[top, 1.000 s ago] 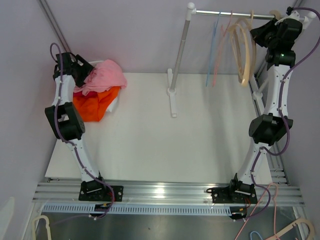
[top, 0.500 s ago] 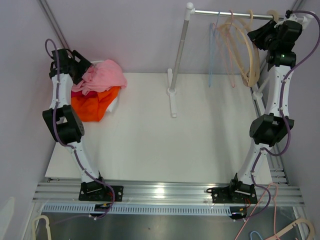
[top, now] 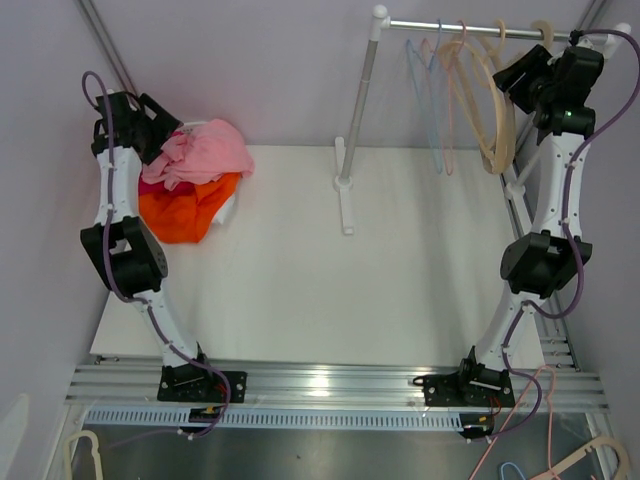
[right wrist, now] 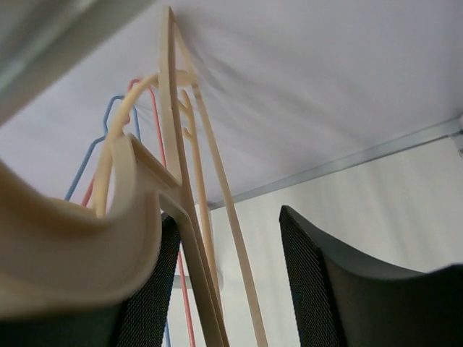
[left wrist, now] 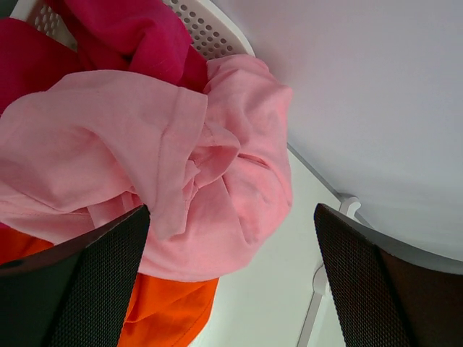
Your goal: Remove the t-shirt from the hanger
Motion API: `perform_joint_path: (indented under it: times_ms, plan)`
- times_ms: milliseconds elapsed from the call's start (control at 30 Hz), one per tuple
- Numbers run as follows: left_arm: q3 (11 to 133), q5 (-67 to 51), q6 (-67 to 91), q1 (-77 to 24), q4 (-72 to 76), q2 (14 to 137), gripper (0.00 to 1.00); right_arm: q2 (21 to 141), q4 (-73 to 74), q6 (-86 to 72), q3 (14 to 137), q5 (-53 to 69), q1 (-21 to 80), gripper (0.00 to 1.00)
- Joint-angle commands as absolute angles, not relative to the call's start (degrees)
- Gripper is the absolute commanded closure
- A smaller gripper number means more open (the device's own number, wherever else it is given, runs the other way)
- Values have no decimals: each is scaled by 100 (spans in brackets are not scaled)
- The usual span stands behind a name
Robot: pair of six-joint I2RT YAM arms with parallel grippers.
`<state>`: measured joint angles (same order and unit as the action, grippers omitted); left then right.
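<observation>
The main risk sits at the basket [left wrist: 210,32]: the pink t-shirt [left wrist: 181,166] lies heaped on top of it, loose and bulging over the rim, so a brush from the left gripper [left wrist: 230,231] could drag a fold out onto the table. That gripper hangs just above the basket with its fingers spread wide and nothing between them, but the cloth lies close below. If the arm swings sideways rather than lifting clear, a fingertip could catch it. Well to the right of the basket, up at the rail [top: 450,27], the right gripper [right wrist: 228,220] has its fingers parted and clamps nothing. The bare cream hanger [right wrist: 177,144] runs through the gap, close against one finger. A careless retreat could hook it and pull it along the rail, or off it, and knock the wire hangers [top: 432,100] beside it. The basket also holds a magenta garment [left wrist: 123,36] and an orange garment [top: 185,210] under the t-shirt, so it looks full.
</observation>
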<state>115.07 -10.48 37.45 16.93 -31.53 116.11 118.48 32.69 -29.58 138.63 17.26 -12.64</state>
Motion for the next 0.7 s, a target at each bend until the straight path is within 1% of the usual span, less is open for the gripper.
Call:
perform_joint_path:
  times_ms: [0,167,400,600,667]
  plan:
    - [11435,-1020,3586,1652,-3164,11075,0,11190,3701,-2673,13536,1293,-1248,40]
    - [11277,-1002,3507,1617,-3190,10802,0,10399,3297,-2444,12578,871,-1239,38]
    - [11004,-1046,3437,1582,-3269,10205,1,9528,3463,-2338,12218,660,-1213,37]
    - [10372,-1072,3358,1486,-3278,9283,1,8465,3630,-2145,11516,18,-1081,34]
    - [10134,-1098,3305,1450,-3427,8854,0,7949,3630,-2153,11278,-157,-1037,30]
